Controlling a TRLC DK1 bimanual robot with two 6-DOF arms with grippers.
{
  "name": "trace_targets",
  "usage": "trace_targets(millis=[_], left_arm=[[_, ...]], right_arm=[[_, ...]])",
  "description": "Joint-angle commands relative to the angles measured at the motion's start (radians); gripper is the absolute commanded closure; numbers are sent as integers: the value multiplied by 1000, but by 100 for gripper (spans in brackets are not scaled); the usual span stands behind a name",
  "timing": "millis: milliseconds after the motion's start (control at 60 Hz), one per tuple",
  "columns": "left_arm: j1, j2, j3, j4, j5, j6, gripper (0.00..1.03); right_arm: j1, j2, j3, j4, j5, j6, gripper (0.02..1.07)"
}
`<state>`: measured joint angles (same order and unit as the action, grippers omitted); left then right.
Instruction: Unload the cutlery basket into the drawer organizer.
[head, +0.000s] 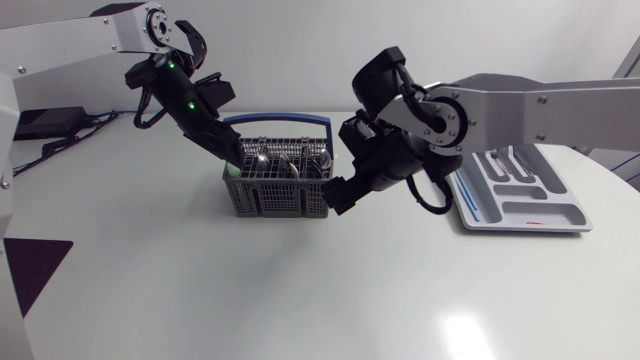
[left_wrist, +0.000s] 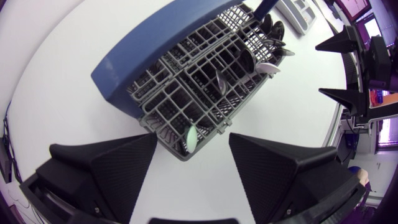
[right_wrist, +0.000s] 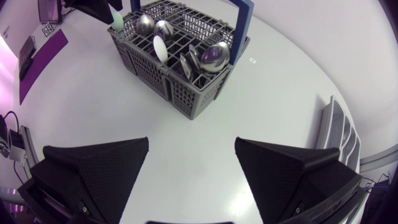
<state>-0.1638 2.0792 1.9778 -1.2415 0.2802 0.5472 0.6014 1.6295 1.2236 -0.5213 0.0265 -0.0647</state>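
Left tool (left_wrist: 193, 140): fingers spread wide, holding nothing, poised over a corner of the basket, probably lining up a pick.
Pale green utensil (left_wrist: 191, 132): upright in that corner cell, between the left fingers, gripped by neither.
Right tool (right_wrist: 192, 142): wide, empty, just off the basket's side, probably to leave room.
Cutlery basket (head: 278, 197): on the table, spoons (right_wrist: 214, 56) inside.
Drawer organizer (head: 520, 212): beyond the right arm, well apart.
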Motion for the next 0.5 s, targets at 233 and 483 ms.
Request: trace_targets(millis=[233,483], left_arm=[[7,35,23,-27,7,3,37],[6,35,15,-32,-1,-3,44]], right_arm=[[11,4,-30,-13,3,-17,7],[11,3,-33,-13,3,-17,7]])
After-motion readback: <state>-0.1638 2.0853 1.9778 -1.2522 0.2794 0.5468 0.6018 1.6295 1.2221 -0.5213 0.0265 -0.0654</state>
